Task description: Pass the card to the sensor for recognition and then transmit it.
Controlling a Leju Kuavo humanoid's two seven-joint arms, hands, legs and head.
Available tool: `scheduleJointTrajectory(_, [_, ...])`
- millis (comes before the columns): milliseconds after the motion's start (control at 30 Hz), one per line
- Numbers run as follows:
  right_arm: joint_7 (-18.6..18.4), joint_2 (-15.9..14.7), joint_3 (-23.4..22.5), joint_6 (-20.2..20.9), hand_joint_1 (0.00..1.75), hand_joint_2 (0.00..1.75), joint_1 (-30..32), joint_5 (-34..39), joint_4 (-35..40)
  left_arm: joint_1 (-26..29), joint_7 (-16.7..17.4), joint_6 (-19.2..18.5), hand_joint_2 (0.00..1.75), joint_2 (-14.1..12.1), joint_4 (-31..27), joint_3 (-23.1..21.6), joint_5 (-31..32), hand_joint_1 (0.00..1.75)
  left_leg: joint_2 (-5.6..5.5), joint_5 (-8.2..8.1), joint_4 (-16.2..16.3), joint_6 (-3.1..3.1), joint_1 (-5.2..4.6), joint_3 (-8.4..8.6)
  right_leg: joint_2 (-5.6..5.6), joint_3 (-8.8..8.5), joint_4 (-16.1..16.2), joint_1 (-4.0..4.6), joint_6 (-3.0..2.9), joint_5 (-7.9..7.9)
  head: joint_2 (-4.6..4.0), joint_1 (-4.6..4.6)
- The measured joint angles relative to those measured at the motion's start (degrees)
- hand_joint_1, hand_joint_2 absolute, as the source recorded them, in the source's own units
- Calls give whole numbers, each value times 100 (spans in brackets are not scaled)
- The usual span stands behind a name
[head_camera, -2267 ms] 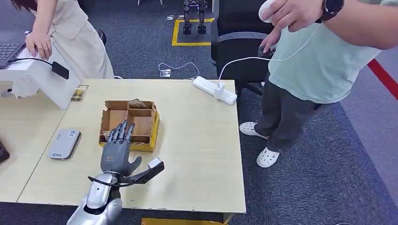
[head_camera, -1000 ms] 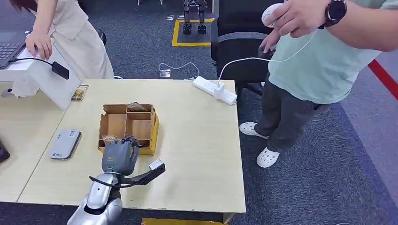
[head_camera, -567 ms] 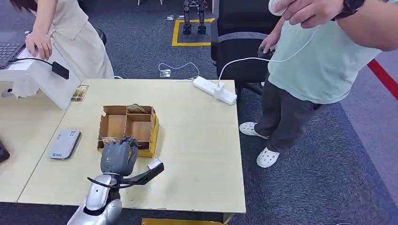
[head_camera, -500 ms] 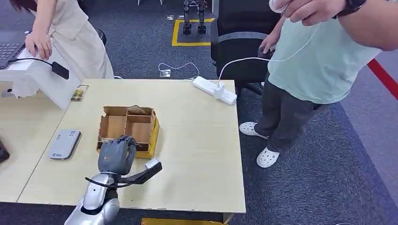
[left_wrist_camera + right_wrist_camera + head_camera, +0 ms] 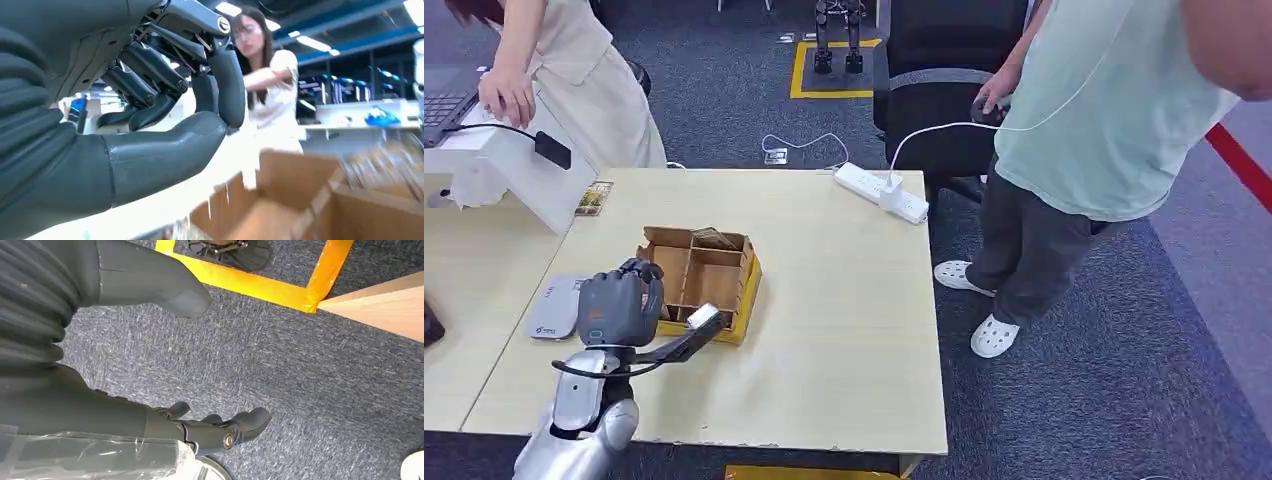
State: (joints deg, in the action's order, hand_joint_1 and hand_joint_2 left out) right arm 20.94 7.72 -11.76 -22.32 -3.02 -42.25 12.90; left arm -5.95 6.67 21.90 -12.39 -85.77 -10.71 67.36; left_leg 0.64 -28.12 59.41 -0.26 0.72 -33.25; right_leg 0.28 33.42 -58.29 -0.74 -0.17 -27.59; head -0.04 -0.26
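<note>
I'm aiming to bring the left hand (image 5: 619,305), fingers curled in, though I cannot tell whether they're pinching a card, flat over the grey sensor (image 5: 551,312) beside the cardboard box (image 5: 742,285), inside which another card (image 5: 714,238) is lying.

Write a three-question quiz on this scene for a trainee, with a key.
1. True or false: the power strip lies near the far edge of the table, with a white plug in it.
2. Which thing lies on the robot's left of the cardboard box, partly behind the left hand? A. the grey sensor B. the power strip C. a laptop
3. Fill in: the right hand hangs over grey ____ marked with yellow tape.

Key: 1 true; 2 A; 3 carpet.
</note>
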Motion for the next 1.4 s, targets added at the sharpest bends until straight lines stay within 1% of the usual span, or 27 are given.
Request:
scheduleJointTrajectory(167, [9, 0, -7, -9, 0, 175, -1, 4, 0, -122, -15, 61, 175, -131, -105, 146, -9, 175, -1, 0, 0, 0, 0, 0, 0, 0, -1, 0, 0, 0, 0, 0])
scheduleJointTrajectory(467, [9, 9, -9, -11, 0, 175, -3, 7, 0, -236, -20, 63, 175, -190, -122, 227, -9, 175, -1, 0, 0, 0, 0, 0, 0, 0, 0, 0, 0, 0, 0, 0])
scheduleJointTrajectory(500, [9, 9, -9, -11, 0, 175, -2, 7, 0, -241, -20, 63, 175, -190, -122, 227, -9, 37, -1, 0, 0, 0, 0, 0, 0, 0, 0, 0, 0, 0, 0, 0])
scheduleJointTrajectory(533, [9, 9, -11, -11, 0, 175, -2, 7, 0, -246, -22, 61, 175, -190, -122, 227, -9, 0, -1, 0, 0, 0, 0, 0, 0, 0, 0, 0, 0, 0, 0, 0])
scheduleJointTrajectory(667, [9, 11, -15, -15, 0, 175, -2, 24, 0, -256, -149, -22, 175, -190, -122, 225, -68, 0, 0, 0, 0, 0, 0, 0, 0, 0, 0, 0, 0, 0, 0, 0])
scheduleJointTrajectory(733, [20, 11, -17, -13, 0, 175, -2, 33, 0, -281, -293, -333, 175, -228, -122, 218, -282, 0, 0, 0, 0, 0, 1, 0, 1, 1, 0, 0, 0, 0, 0, 2])
scheduleJointTrajectory(800, [35, 11, -17, -7, 0, 175, -3, 35, 0, -322, -497, -852, 175, -359, -122, 199, -604, 0, 1, 0, 0, 0, 2, 0, 3, 1, 0, 1, 0, 0, 0, 0])
scheduleJointTrajectory(833, [39, 11, -18, 4, 0, 175, -2, 31, 0, -335, -615, -1105, 175, -477, -126, 181, -777, 0, 2, 0, 0, 0, 2, 1, 4, 2, -1, 1, 0, 0, 0, 0])
scheduleJointTrajectory(900, [39, 9, -17, 18, 0, 175, -2, 7, 0, -343, -833, -1494, 175, -689, -168, 113, -1045, 0, 3, 1, 0, -1, 5, 1, 5, 3, -2, 3, -1, 0, 0, 0])
scheduleJointTrajectory(1067, [39, 9, -17, 88, 0, 175, -6, -28, 0, -317, -1167, -2001, 175, -1274, -380, 7, -1420, 0, 2, 2, -1, -4, 8, 0, 6, 3, -4, 5, -2, -1, 0, 0])
scheduleJointTrajectory(1167, [39, 9, -17, 116, 0, 175, -21, -61, 0, -278, -1386, -2379, 175, -1612, -518, -81, -1696, 0, 2, 2, -2, -4, 8, -2, 5, 3, -4, 5, -2, -2, 0, 0])
scheduleJointTrajectory(1200, [31, 11, -18, 123, 0, 175, -33, -70, 2, -249, -1475, -2537, 175, -1798, -590, -118, -1824, 0, 4, 2, -2, -4, 9, -1, 7, 3, -4, 6, -3, -1, 0, 2])
scheduleJointTrajectory(1300, [11, 9, -17, 133, 0, 175, -62, -101, 2, -185, -1690, -2820, 175, -2281, -789, -179, -2289, 0, 5, 2, -2, -4, 9, -1, 8, 4, -4, 7, -3, -1, 0, 0])
scheduleJointTrajectory(1367, [-2, 9, -17, 157, 0, 175, -81, -131, 2, -129, -1764, -2949, 175, -2538, -927, -182, -2560, 0, 4, 2, -2, -4, 9, -2, 7, 3, -5, 7, -3, -1, 0, 2])
scheduleJointTrajectory(1400, [-4, 9, -17, 171, 0, 175, -92, -133, 2, -95, -1766, -3058, 175, -2711, -1023, -182, -2673, 0, 4, 3, -2, -5, 10, -1, 7, 4, -5, 7, -3, -2, 0, 0])
